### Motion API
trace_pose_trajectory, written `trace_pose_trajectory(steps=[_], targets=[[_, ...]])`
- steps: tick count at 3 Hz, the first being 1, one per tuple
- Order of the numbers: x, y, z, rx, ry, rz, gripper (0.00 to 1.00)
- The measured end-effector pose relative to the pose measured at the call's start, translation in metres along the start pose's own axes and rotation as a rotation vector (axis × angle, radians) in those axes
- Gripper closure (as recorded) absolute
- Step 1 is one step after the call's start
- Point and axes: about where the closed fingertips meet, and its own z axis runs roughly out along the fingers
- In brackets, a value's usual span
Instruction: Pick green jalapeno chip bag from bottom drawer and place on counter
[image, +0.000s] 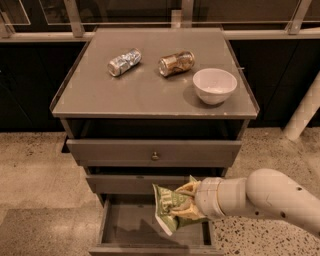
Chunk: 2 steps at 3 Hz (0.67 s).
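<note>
My gripper (186, 202) comes in from the right on a white arm and is shut on the green jalapeno chip bag (168, 209). It holds the bag above the open bottom drawer (131, 224), in front of the middle drawer's face. The bag hangs tilted, with its lower end over the drawer's dark grey interior. The counter (145, 90) is the flat grey top of the cabinet, well above the gripper.
On the counter lie a crushed silver can (124, 61), a brownish-gold can (176, 63) and a white bowl (214, 85) at the right. The top drawer (152, 152) and middle drawer (120, 184) stick out slightly. A white post (302, 111) stands at the right.
</note>
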Motion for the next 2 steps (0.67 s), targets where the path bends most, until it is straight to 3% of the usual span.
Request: trace_pose_trajectory(steps=[1, 2], targets=[[-0.005, 0.002, -0.002, 0.005, -0.009, -0.013, 1.00], [-0.029, -0.016, -0.022, 0.024, -0.004, -0.084, 1.00]])
